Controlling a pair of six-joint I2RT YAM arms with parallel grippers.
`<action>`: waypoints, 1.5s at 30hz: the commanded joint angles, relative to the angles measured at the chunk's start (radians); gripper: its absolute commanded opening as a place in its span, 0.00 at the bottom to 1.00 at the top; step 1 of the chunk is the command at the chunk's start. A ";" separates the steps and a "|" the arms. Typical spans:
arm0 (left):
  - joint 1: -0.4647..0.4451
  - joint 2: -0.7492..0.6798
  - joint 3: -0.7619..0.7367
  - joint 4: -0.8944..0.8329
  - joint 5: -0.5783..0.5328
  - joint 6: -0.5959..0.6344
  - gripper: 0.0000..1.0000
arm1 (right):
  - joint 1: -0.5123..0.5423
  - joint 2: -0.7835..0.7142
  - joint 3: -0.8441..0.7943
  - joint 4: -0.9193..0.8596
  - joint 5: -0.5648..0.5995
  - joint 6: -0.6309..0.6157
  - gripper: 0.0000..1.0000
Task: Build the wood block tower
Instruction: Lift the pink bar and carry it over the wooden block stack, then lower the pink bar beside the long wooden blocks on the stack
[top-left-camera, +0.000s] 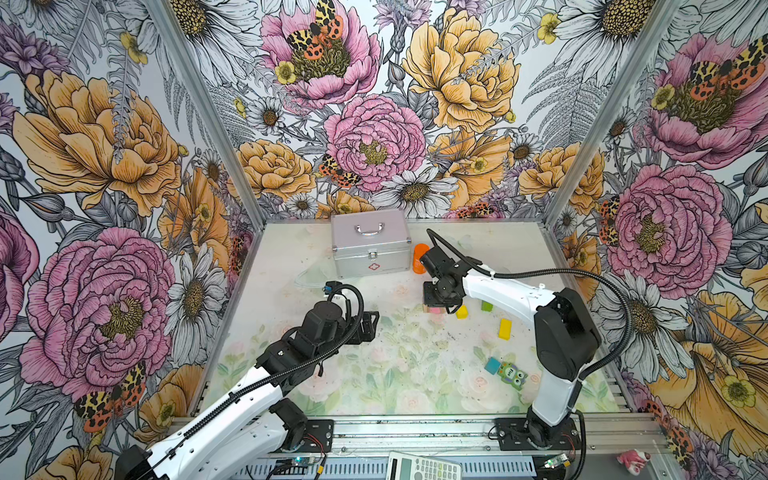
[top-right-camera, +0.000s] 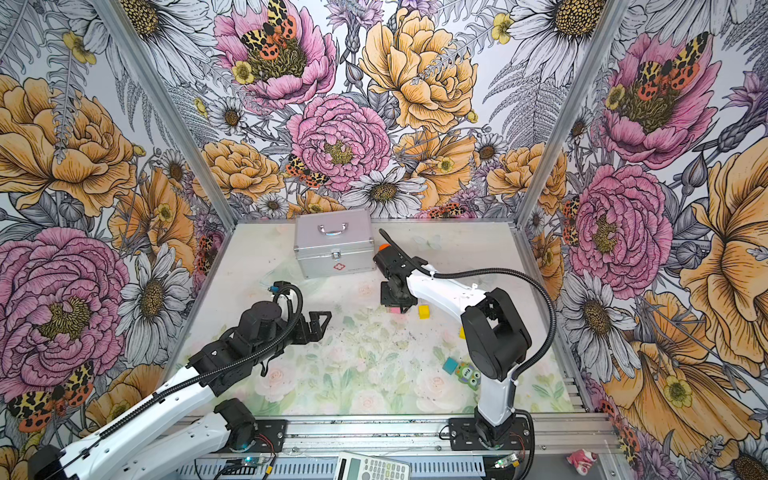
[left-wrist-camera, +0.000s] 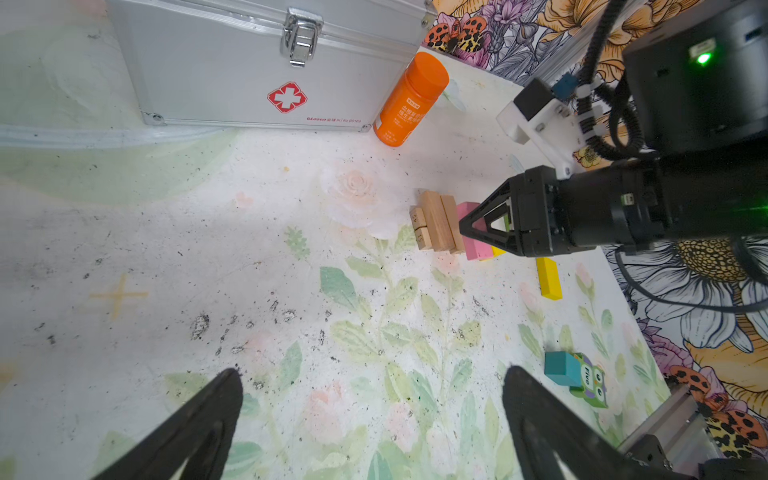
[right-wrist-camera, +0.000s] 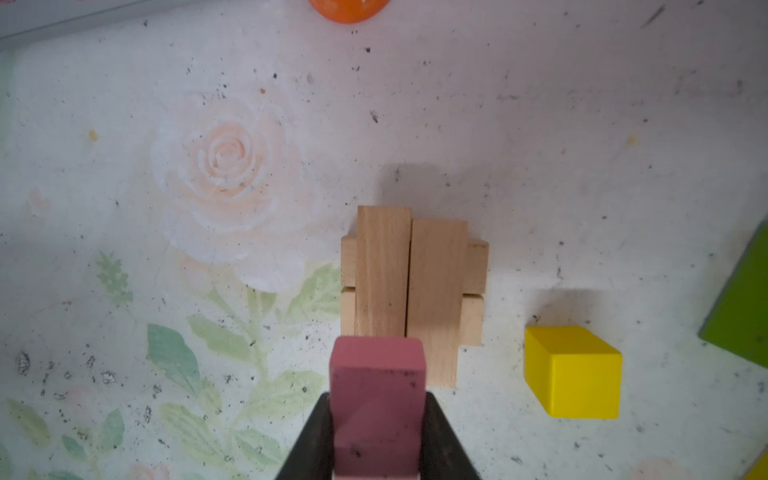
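We see our right tool (right-wrist-camera: 378, 415) squeezing the pink plank (right-wrist-camera: 376, 370), just beside the stacked tan planks (right-wrist-camera: 411, 282), a bit right of the middle in both top views. Our left tool (left-wrist-camera: 372, 374) is wide open, holding nothing.

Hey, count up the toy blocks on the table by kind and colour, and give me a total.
Tan planks: 4
Pink plank: 1
Yellow cube: 1
Yellow bar: 1
Green bar: 1
Teal cube: 1
Owl piece: 1
Total: 10
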 joint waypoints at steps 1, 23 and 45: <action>0.018 -0.003 -0.007 0.002 0.016 0.025 0.99 | -0.024 0.033 0.055 -0.026 -0.017 -0.054 0.28; 0.054 0.029 -0.008 0.029 0.050 0.027 0.99 | -0.027 0.122 0.113 -0.039 -0.043 -0.082 0.28; 0.071 0.033 -0.011 0.034 0.052 0.031 0.99 | -0.022 0.161 0.143 -0.040 -0.052 -0.084 0.29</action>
